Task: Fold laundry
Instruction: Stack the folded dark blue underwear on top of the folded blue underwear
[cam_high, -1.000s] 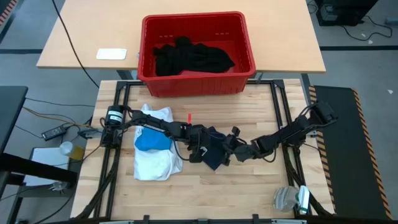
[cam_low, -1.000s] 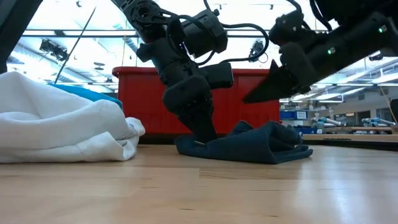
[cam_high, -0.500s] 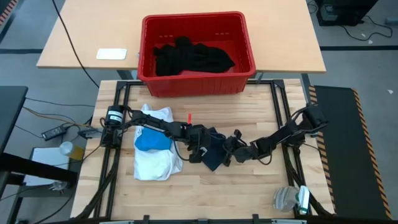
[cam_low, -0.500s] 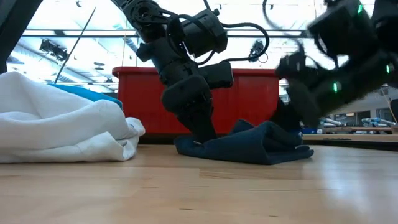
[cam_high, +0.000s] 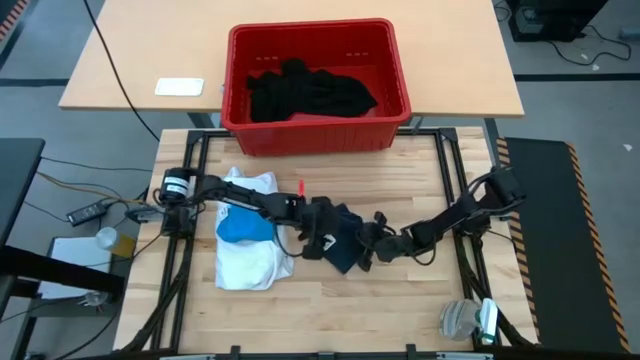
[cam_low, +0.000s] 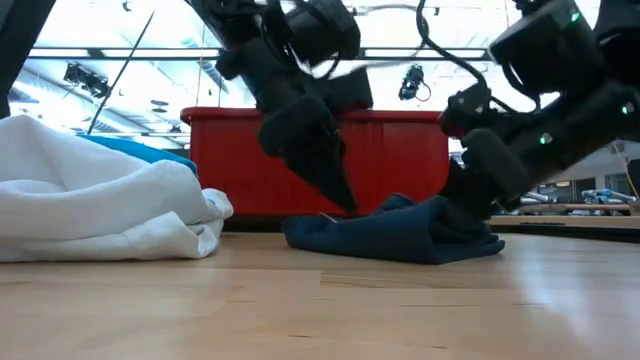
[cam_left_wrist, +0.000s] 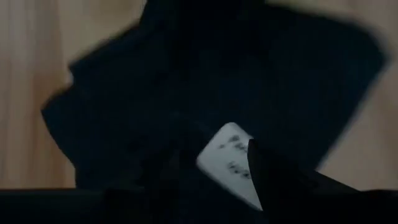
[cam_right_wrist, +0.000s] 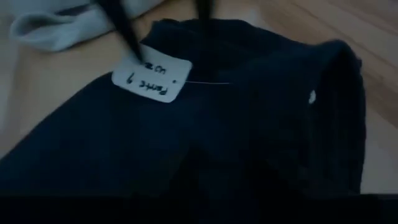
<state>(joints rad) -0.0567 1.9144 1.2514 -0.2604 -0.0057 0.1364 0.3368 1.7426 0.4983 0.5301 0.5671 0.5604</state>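
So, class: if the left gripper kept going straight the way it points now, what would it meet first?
Most likely the dark folded garment. The left gripper points down at its near edge, just above it, with the white tag close by. Depth is uncertain.

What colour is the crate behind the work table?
Red; the crate shows best in the high view, holding black garments.

Bright, even ceiling strip lights flood the room and gleam softly off the counter (cam_low: 320, 310), the left arm (cam_low: 300, 90) smears with motion blur, and both wrist cameras see dim, murky, unfocused dark cloth (cam_right_wrist: 249, 130).
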